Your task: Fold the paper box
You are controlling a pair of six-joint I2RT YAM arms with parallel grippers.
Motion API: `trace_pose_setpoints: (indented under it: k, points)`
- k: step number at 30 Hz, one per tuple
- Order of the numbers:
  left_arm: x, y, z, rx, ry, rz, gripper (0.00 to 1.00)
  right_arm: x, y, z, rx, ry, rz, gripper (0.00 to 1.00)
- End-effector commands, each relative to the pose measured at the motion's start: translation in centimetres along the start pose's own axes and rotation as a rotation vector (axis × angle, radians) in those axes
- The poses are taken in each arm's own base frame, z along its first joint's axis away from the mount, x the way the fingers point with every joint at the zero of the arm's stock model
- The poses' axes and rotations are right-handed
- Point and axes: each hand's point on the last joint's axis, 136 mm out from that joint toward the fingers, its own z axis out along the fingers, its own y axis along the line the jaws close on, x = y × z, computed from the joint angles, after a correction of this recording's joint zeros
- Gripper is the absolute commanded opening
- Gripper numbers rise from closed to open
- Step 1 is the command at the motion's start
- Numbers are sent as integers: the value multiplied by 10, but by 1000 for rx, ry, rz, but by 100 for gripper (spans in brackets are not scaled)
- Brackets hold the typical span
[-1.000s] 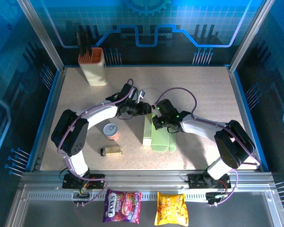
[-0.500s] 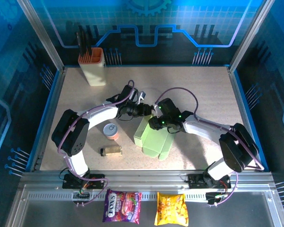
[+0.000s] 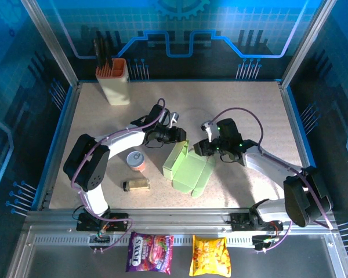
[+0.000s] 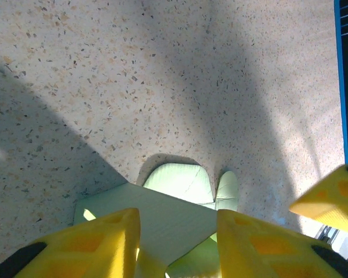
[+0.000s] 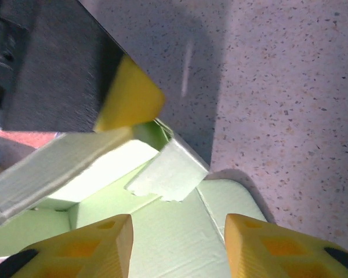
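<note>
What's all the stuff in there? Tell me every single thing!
paper box: 1, pale green, half folded, middle of the table
knife holder: 1, cream with orange rim, far left corner
small can: 1, silvery top, orange side, left of the box
little jar: 1, brownish, lying near the can
purple snack bag: 1, front ledge
yellow snack bag: 1, beside the purple one
table: 1, speckled beige
left claw: 1, yellow fingers, part shut, at the box's far edge
right claw: 1, yellow fingers, open, over the box

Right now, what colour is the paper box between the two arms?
Pale light green, plain; the paper box shows best in the top external view.
</note>
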Motion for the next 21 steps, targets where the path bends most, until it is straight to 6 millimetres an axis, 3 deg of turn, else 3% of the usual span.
trace_pose_setpoints:
  k: [1,7,21]
  points:
    - [24,13,7,-38,72,-12,40,7,0,8,-101,-23,-74,47]
    - [26,13,7,-32,79,-12,39,10,7,24,-205,-93,-217,49]
    - [30,10,7,-29,99,-3,39,-2,12,60,-324,-94,-259,43]
